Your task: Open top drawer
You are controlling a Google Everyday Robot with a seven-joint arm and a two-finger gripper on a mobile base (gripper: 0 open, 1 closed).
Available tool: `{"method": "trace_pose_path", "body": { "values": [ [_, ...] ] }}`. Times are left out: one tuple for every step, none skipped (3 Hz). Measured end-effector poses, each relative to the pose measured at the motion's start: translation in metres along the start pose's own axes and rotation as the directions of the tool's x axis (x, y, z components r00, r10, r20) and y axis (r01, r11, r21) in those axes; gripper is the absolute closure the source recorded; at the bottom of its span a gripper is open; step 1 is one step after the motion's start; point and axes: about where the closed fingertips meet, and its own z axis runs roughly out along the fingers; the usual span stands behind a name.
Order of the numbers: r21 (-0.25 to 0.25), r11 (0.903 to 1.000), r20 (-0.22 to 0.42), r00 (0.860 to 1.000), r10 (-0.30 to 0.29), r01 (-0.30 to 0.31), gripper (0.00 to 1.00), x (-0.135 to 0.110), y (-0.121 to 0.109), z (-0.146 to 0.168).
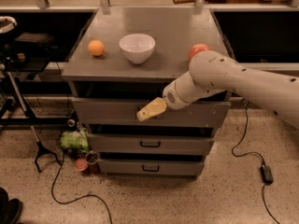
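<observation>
The top drawer is sitting directly under the cabinet's surface, above two shorter drawers that are carrying small black handles. Its long axis is running left to right, and its flat front is facing out into the room towards me. It is showing as plain, dull grey metal, with a dark gap lying along its upper edge. The pincer, pale yellow at the end of the white arm, is sitting right at the centre of that front panel and covering it. I cannot tell how the pincer is set. An orange, a white bowl and a red fruit, half hidden by the arm, are resting on the surface.
</observation>
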Motion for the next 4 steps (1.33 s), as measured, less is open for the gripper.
{"method": "trace_pose_path", "body": {
  "values": [
    [0.041, 0.9991, 0.043, 0.999, -0.016, 0.014, 0.00, -0.001, 0.006, -0.011],
    [0.067, 0.9965, 0.076, 0.996, -0.056, 0.051, 0.00, -0.006, 0.011, -0.018],
    [0.029, 0.9938, 0.071, 0.991, -0.110, 0.108, 0.00, -0.015, 0.011, -0.003],
    [-0.010, 0.9893, 0.049, 0.988, -0.145, 0.146, 0.00, -0.020, 0.009, 0.011]
  ]
}}
